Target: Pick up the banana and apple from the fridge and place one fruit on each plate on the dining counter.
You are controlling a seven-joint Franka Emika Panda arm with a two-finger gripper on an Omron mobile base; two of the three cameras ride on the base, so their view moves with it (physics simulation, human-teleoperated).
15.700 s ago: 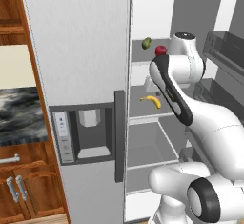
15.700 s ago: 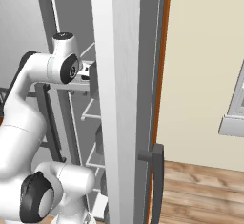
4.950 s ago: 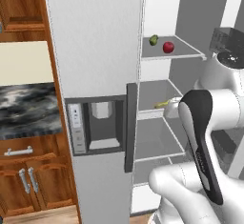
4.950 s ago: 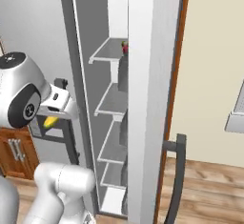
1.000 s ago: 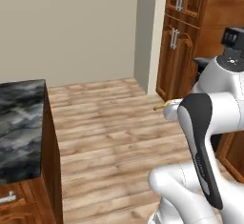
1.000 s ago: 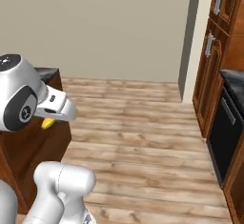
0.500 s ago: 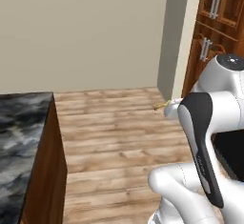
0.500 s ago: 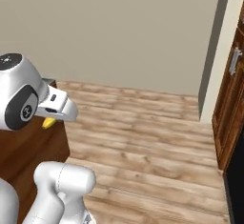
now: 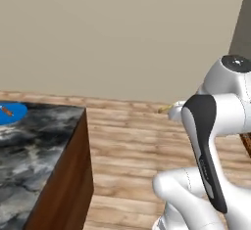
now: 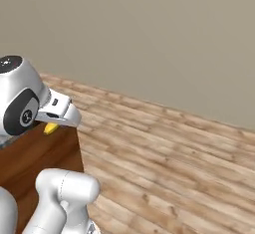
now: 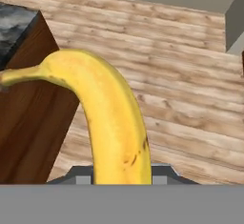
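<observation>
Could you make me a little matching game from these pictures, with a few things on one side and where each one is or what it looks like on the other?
Things:
1. banana
2. blue plate
3. dining counter
4. floor

Descriptions:
A. light wooden planks
B. yellow, held in the shut jaws
C. black-and-grey marble top on a brown wooden base
D. sits on the marble top, far left in the left base view

Pairs: 1-B, 2-D, 3-C, 4-A

A plain beige wall (image 9: pixel 122 33) runs across the back of the room, bare and evenly lit. Below it a floor (image 10: pixel 174 153) of light brown wooden planks stretches wide, its boards showing pale and darker streaks. In the hand view a grey wall corner (image 11: pixel 234 25) stands at the right edge above the planks.
</observation>
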